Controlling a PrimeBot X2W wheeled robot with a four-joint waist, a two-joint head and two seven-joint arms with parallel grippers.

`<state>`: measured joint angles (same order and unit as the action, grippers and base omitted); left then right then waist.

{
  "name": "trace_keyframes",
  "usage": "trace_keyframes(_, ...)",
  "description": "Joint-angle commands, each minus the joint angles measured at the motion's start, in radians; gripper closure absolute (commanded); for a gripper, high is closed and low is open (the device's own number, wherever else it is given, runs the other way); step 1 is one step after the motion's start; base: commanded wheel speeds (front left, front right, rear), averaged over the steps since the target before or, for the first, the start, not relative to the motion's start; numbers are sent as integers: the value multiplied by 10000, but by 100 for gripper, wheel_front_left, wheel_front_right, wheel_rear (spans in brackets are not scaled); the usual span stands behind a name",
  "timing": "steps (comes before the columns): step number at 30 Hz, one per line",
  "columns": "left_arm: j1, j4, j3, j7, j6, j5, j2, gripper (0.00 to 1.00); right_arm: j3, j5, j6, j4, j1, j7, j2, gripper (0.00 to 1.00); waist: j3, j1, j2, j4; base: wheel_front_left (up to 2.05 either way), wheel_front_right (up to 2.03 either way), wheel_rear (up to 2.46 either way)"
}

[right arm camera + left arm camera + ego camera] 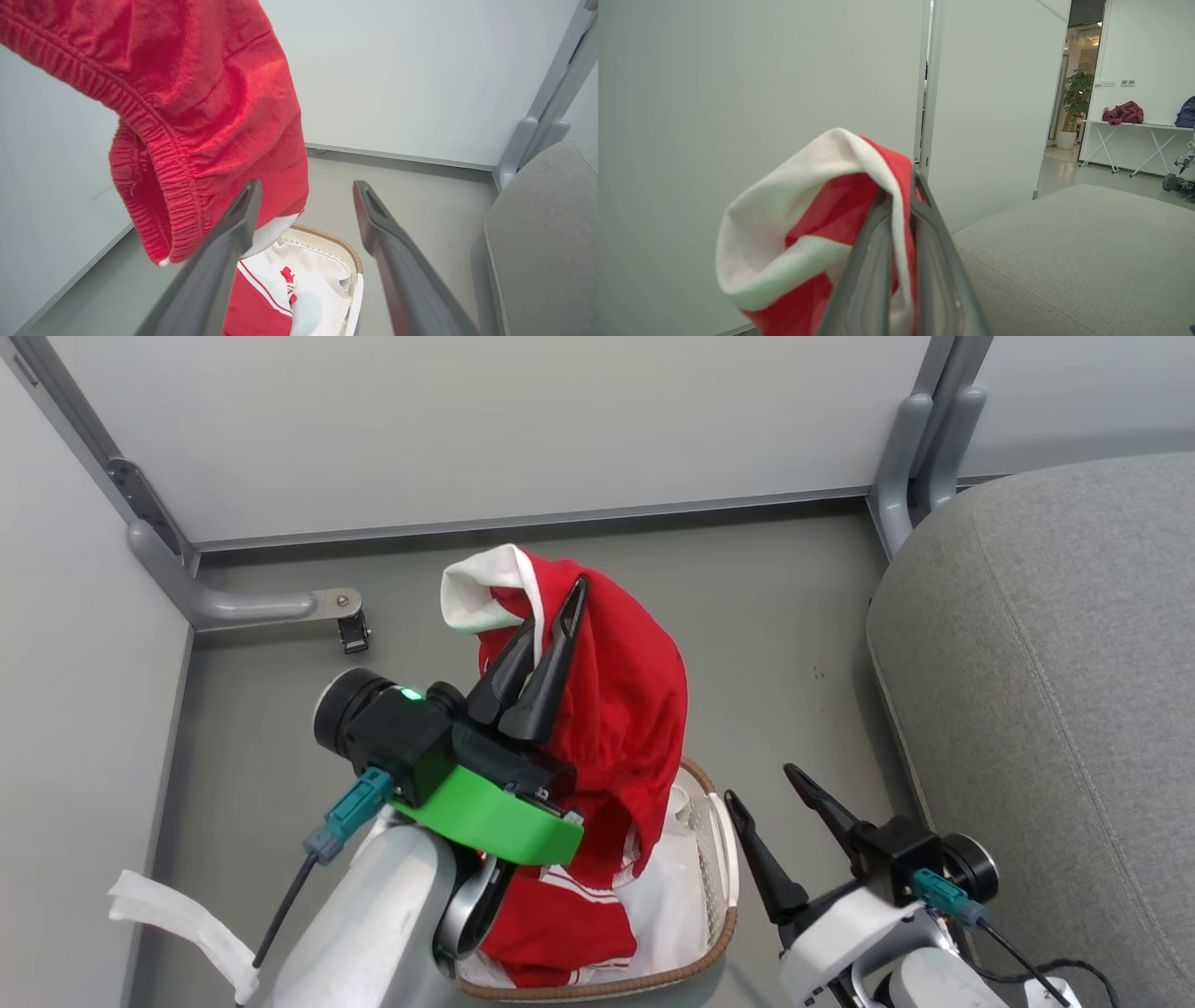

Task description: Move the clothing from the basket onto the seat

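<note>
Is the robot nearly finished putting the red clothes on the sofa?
Not yet. Done: nothing lies on the visible part of the seat. In hand: the left gripper is shut on a red garment, held up above the basket. Left: carry it over to the seat, then fetch the red striped piece lying in the basket. The right gripper is open and empty.

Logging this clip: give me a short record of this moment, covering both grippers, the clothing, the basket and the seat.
left gripper: shut on red garment, held above the basket
right gripper: open, holding nothing, beside the basket
basket: on the floor, striped red garment on white liner inside
seat: at robot's right, held garment not yet on it
</note>
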<state>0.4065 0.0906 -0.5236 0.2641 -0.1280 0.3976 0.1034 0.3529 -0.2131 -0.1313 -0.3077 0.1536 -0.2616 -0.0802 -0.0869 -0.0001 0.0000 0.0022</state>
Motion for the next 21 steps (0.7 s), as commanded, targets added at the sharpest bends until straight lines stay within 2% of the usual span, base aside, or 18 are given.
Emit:
trace_keyframes(1,-119,26,-64,6,-39,85,-46,100,295,-127,10,62,252,-50,-98,0,-46,1,0,21,0,0,0)
trace_keyframes(9,-268,253,-490,6,-39,218,-230,100,1952,-231,10,504,1552,-50,-261,0,-135,1,0,188,0,0,0)
trace_keyframes(21,-303,438,-1195,6,-39,533,-432,100,2602,345,10,270,2460,-50,20,0,-120,1,0,479,0,0,0)
